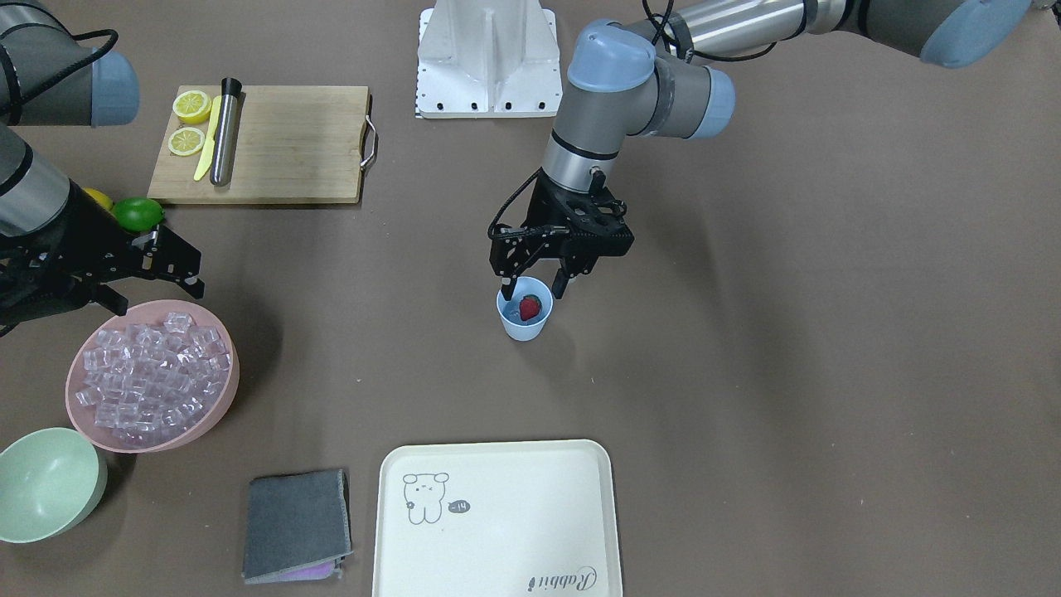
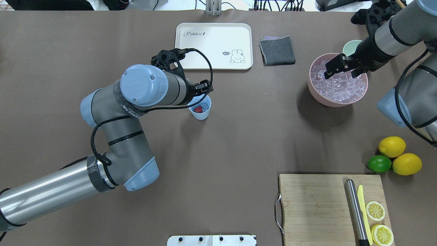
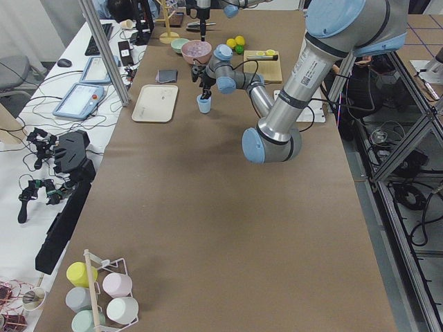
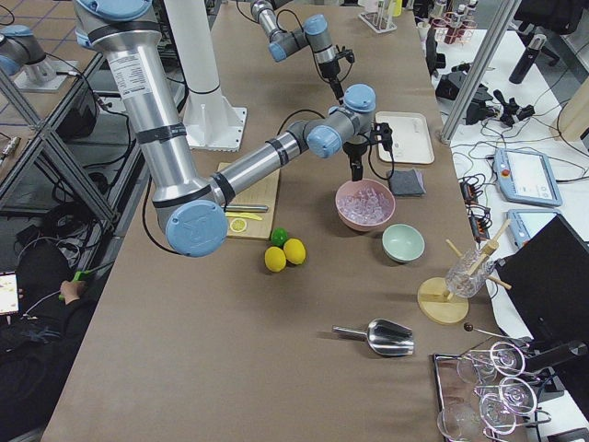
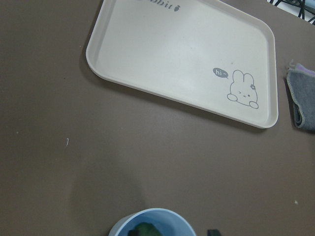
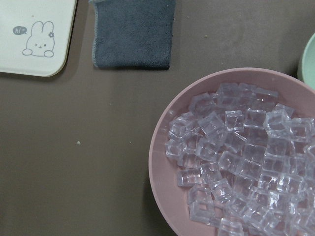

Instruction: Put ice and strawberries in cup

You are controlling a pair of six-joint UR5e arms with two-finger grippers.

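The light-blue cup [image 1: 524, 322] stands mid-table with the red strawberry [image 1: 530, 307] inside it, beside a clear ice cube [image 2: 205, 108]. My left gripper [image 1: 535, 288] hangs just above the cup's rim, open and empty, one finger on each side of the mouth. The left wrist view shows the cup's rim [image 5: 152, 220] at the bottom edge. The ice [image 1: 153, 373] fills a pink bowl [image 1: 232, 377]. My right gripper [image 2: 343, 71] is open and empty above that bowl's ice [image 6: 246, 157].
A cream tray [image 1: 497, 518] and a grey cloth [image 1: 296, 524] lie beyond the cup. A pale-green bowl [image 1: 46, 485] stands next to the pink bowl. A cutting board [image 1: 282, 145] holds lemon slices, a knife and a steel muddler. A lime [image 2: 379, 163] and two lemons lie beside it.
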